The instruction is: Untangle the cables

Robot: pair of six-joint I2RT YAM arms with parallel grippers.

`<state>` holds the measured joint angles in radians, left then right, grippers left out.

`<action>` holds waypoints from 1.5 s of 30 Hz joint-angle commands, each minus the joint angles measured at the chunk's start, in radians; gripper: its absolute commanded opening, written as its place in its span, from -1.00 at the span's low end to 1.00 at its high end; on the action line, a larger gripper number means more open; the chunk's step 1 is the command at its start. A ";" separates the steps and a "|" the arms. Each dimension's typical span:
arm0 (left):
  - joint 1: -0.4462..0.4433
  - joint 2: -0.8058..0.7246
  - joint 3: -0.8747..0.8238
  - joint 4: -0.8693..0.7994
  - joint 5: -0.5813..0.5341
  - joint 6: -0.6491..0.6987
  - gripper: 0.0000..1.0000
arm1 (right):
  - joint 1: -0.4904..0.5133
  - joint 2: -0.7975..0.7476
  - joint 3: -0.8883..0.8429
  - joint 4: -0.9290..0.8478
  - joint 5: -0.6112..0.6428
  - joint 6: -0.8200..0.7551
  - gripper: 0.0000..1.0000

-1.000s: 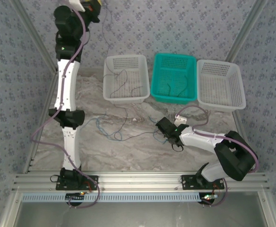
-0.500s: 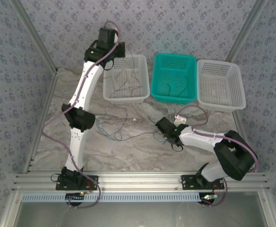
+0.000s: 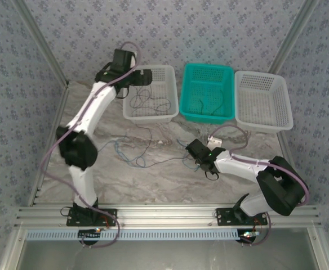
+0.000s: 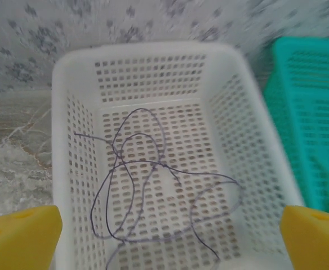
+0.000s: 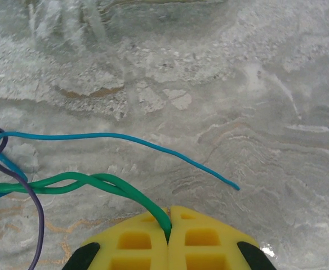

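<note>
The left gripper (image 3: 142, 77) has come down from its high reach at the far left corner and now hangs over the far-left rim of the white basket (image 3: 153, 68). A second ago it held a purple wire (image 4: 142, 169) dangling into that basket. Now its yellow fingers (image 4: 21, 236) stand wide apart at the lower corners of the left wrist view, and the wire lies loose in loops on the basket floor, touching neither finger.

The right gripper (image 5: 168, 216) has not moved. It rests low on the table (image 3: 170, 180), its fingers pressed together on a green cable (image 5: 85, 181) that runs off to the left. A blue cable (image 5: 130, 136) lies just beyond, its free end on the marble, and another dark purple strand (image 5: 32, 202) crosses both at the left edge.

The rest of the tangle (image 3: 136, 154) lies on the table between the two arms, much as before. A thin dark wire lies in the teal basket (image 3: 208, 70), unchanged
</note>
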<state>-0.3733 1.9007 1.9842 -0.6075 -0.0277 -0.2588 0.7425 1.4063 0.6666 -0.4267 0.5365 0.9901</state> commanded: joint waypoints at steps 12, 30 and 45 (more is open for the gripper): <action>-0.210 -0.748 -0.986 0.679 0.417 0.120 0.99 | -0.121 -0.445 0.027 0.046 -0.261 -0.456 -1.00; -0.430 -0.393 -1.253 1.010 0.375 0.171 0.99 | -0.218 -0.472 0.087 0.089 -0.399 -0.441 -1.00; -0.450 -0.429 -1.340 1.222 0.157 0.114 -1.00 | -0.286 -0.489 0.080 0.052 -0.363 -0.386 -1.00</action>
<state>-0.8230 1.6009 0.6640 0.5797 0.1593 -0.1287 0.4755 0.9199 0.7265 -0.3569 0.1444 0.5655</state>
